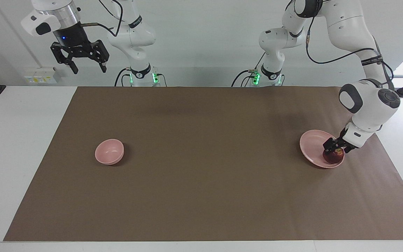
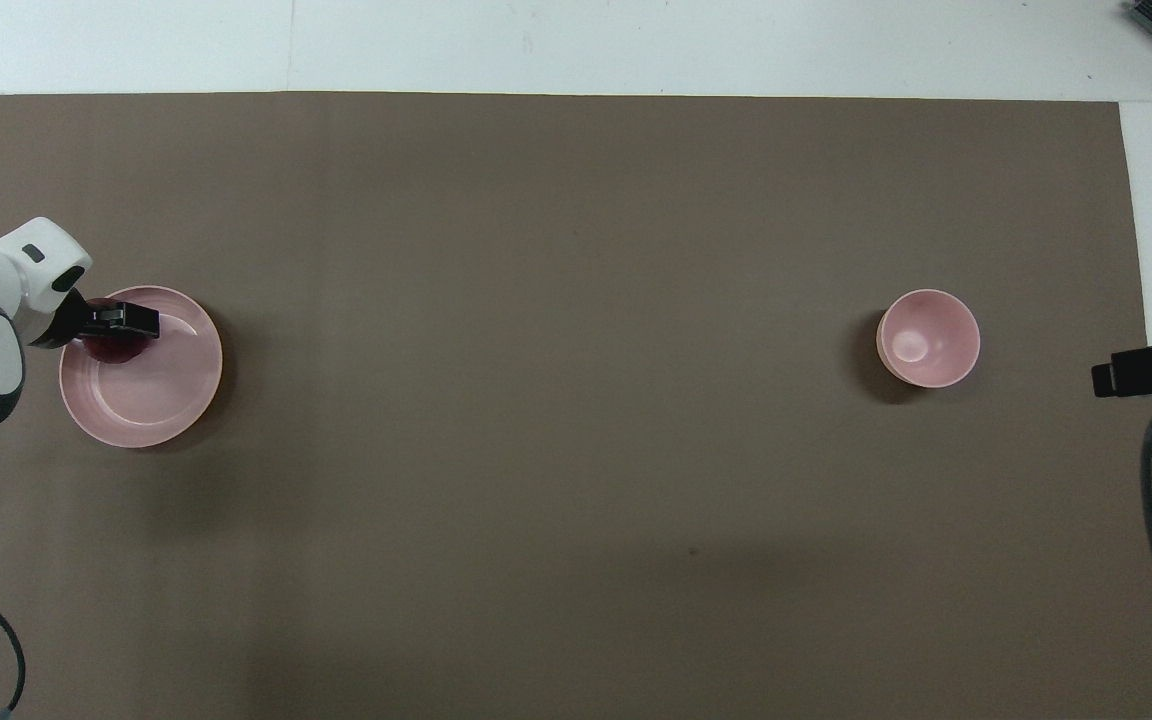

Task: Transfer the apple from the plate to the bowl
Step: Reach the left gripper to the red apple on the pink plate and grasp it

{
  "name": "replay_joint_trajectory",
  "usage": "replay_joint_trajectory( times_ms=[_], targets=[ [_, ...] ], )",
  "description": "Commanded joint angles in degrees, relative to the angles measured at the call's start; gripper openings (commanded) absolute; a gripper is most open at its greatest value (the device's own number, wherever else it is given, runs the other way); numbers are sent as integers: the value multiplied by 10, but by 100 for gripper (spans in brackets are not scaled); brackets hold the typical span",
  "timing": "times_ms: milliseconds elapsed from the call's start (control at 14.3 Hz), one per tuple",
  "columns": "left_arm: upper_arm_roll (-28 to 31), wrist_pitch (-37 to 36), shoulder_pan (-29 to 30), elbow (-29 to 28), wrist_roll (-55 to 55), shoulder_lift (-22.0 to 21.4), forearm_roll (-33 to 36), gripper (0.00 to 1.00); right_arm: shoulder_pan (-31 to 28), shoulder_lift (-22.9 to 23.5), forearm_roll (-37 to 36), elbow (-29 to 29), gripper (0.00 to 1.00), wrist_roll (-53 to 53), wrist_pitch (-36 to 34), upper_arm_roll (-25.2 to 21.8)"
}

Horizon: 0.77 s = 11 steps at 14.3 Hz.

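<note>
One step is in hand here: the pick-up. Your left gripper is down at the apple, low over the plate and right on top of the fruit. From these views you cannot tell whether it has a hold on the apple yet or merely stands about it, so treat the grasp as unconfirmed.

The apple sits on the plate, at the edge of it that is farther from the robots and toward the left arm's end of the table. It rests against the low rim there, not at the plate's middle. The left gripper comes at it almost straight down.

The bowl is empty and stands well apart from the plate, on the brown mat toward the right arm's end of the table.

Your right gripper waits high in the air over the right arm's end, its jaws standing apart and holding nothing.

The next move likely calls for a firm close on the apple, then a straight lift clear of the rim before any sideways travel. A round fruit gripped off-centre may roll or drag the plate. After that comes a long carry across the mat to the bowl, which is only just wider than the apple, so you need to centre over it well.
</note>
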Motion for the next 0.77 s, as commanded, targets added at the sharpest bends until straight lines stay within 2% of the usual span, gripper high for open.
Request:
replay_joint_trajectory(
  times_ms=[0,280,701],
  targets=[
    [6,5,0,-3,-7,-1,7,0,-6,-14,9,-18,100,-16,7,1],
    [7,-18,-7,7,-33,-7,7,0,-6,-15,9,-18,100,-16,7,1],
    [4,-142,-23,74,-42,-23,7,0,-14,-15,26,-32,100,-11,7,0]
  ],
)
